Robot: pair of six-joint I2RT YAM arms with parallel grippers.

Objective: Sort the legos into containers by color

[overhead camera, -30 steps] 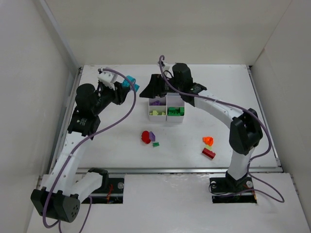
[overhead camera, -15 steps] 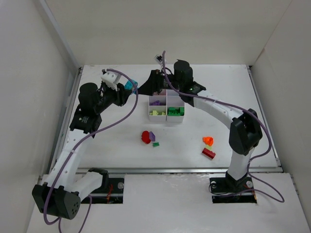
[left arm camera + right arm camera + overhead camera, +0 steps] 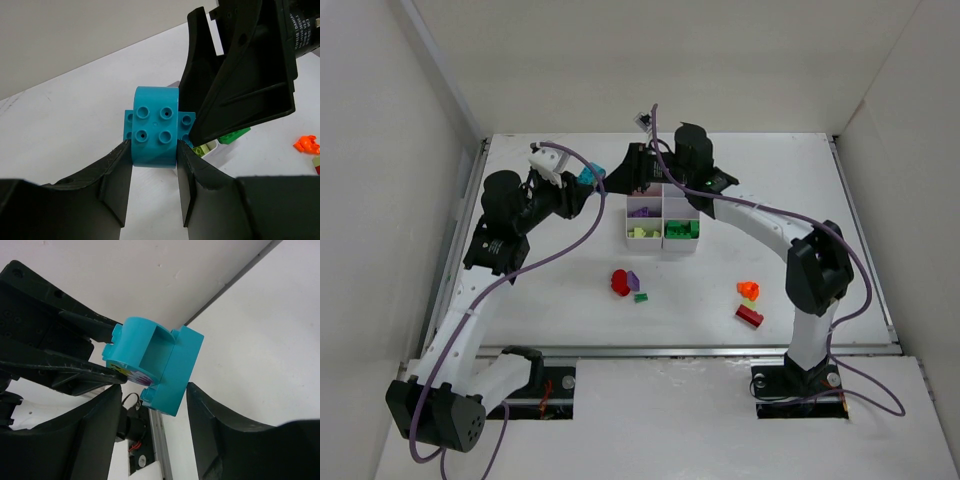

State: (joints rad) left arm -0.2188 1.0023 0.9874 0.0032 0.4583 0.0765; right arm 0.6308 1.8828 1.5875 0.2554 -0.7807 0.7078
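Note:
My left gripper (image 3: 582, 184) is shut on a large cyan lego (image 3: 587, 177) and holds it in the air just left of the white six-compartment tray (image 3: 660, 243). In the left wrist view the cyan lego (image 3: 157, 132) is clamped between both fingers of the gripper (image 3: 154, 152). My right gripper (image 3: 618, 180) is open, and in its wrist view (image 3: 152, 395) the jaws straddle the lower end of the cyan lego (image 3: 157, 362) with a gap on the left side. The tray holds purple (image 3: 640, 211), yellow-green (image 3: 640, 232) and green legos (image 3: 681, 230).
Loose on the table lie a red lego (image 3: 619, 283), a purple one (image 3: 633, 279), a small green one (image 3: 641, 297), an orange one (image 3: 749, 290) and a red one (image 3: 750, 316). The two grippers are very close together, near the back wall.
My right gripper has swung left to the cyan lego. My left gripper has barely moved with the lego in it.

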